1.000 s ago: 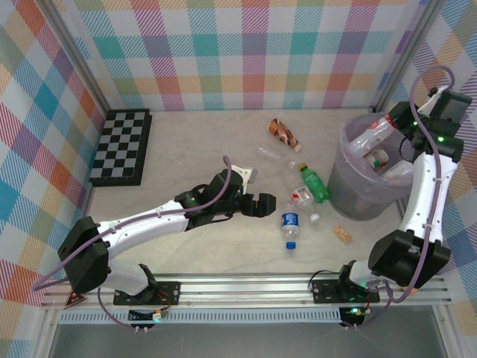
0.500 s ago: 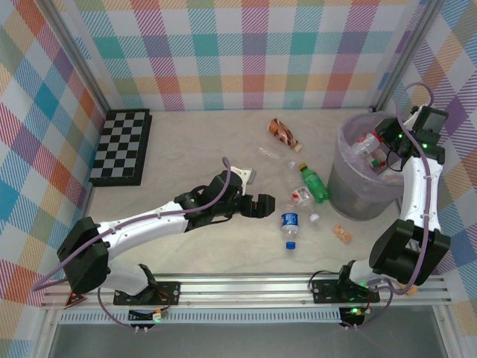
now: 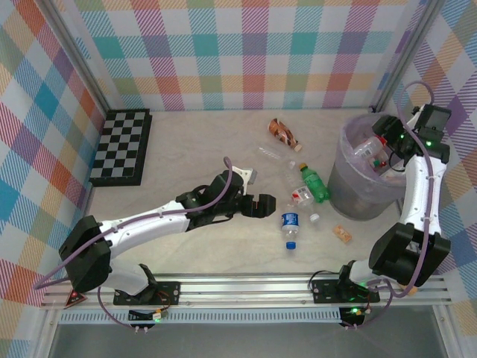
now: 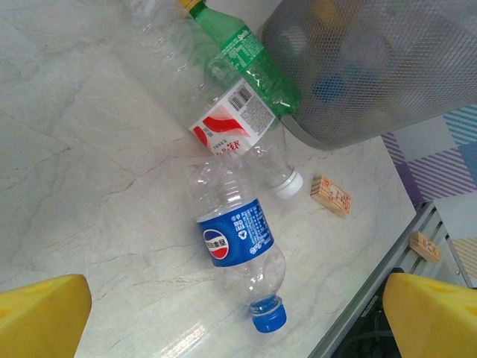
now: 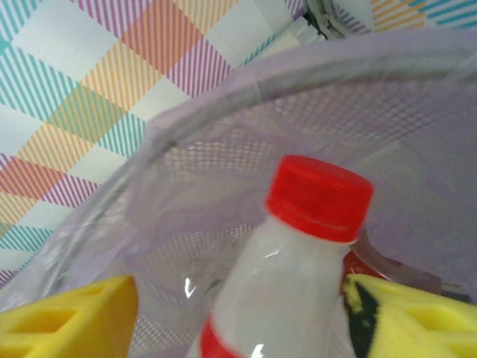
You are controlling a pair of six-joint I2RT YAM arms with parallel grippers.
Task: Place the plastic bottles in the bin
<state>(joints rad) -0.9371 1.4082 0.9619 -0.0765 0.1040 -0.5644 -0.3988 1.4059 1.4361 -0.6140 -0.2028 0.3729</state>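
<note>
Bottle [image 5: 287, 298] inside bin [image 5: 246, 86] rim, between parted right end effector [image 5: 246, 321]; left end effector [image 4: 237, 317] spread wide.

Bench [image 3: 186, 149]: pale cream, faint grey marble veins.
Chessboard [image 3: 121, 146], left edge: black and white squares, black rim.
Bin [image 3: 350, 186], right edge: grey mesh, pale purple liner.
Red-capped bottle [image 5: 298, 253] inside it: milky clear.
Green bottle [image 3: 314, 183]: yellow cap.
Blue-labelled bottle [image 3: 289, 226]: clear, blue cap.
Red-and-white-labelled bottle [image 3: 301, 197]: clear.
Brown-red wrapped bottle [image 3: 283, 133], far side.
Walls [image 3: 246, 52]: pastel plaid.
Left hand [image 3: 262, 203]: black, pads [image 4: 41, 317] yellow.
</note>
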